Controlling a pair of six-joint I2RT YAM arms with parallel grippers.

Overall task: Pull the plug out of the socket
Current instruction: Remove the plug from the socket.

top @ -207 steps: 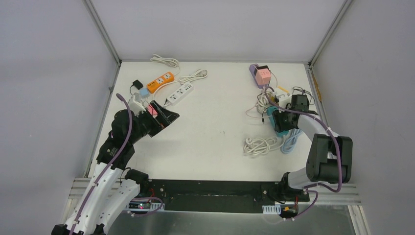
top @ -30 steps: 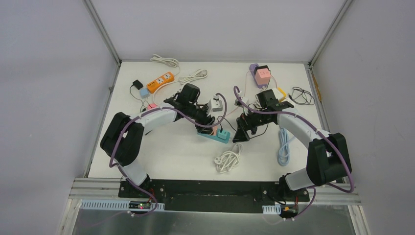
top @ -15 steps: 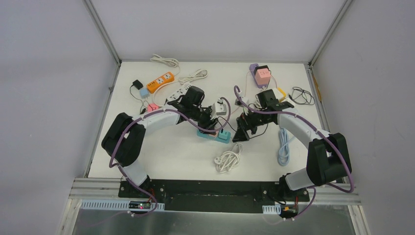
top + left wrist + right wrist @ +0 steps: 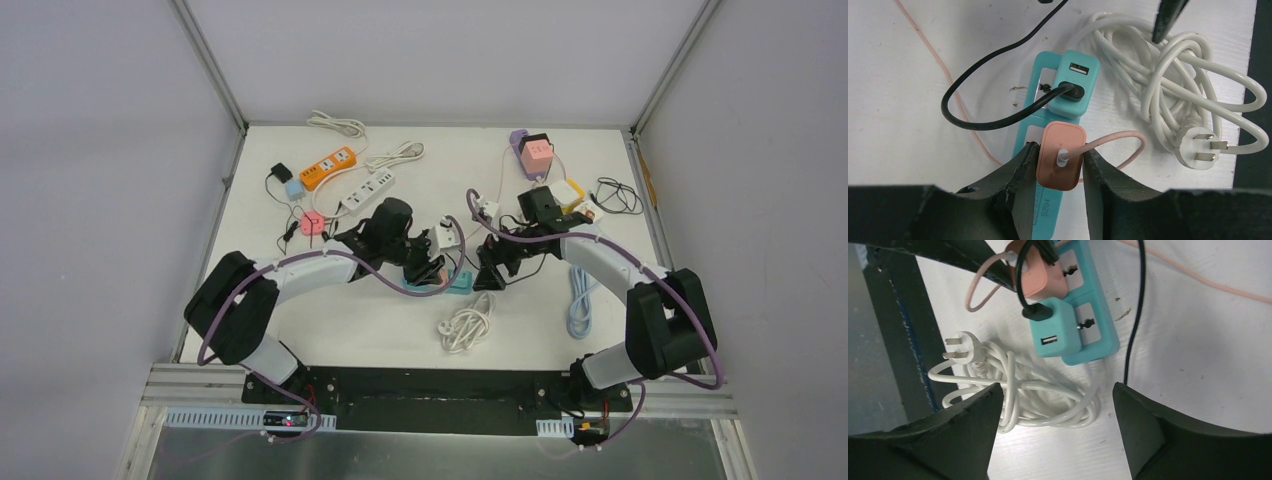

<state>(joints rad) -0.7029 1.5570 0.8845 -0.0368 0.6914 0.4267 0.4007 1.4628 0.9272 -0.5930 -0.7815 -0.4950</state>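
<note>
Left wrist: pink plug (image 4: 1060,162) within left claw (image 4: 1059,154), on teal socket (image 4: 1028,125)

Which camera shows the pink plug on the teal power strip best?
Left wrist view: the pink plug sits centred and whole, gripped by the left claw. Right wrist view catches it at the top edge, behind a black cable. Top view shows only a small pink patch.

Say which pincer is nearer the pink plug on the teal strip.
Left. The left pincer grips the pink plug from both sides; the right pincer hangs open past the far end of the teal strip, near the white cord.
</note>
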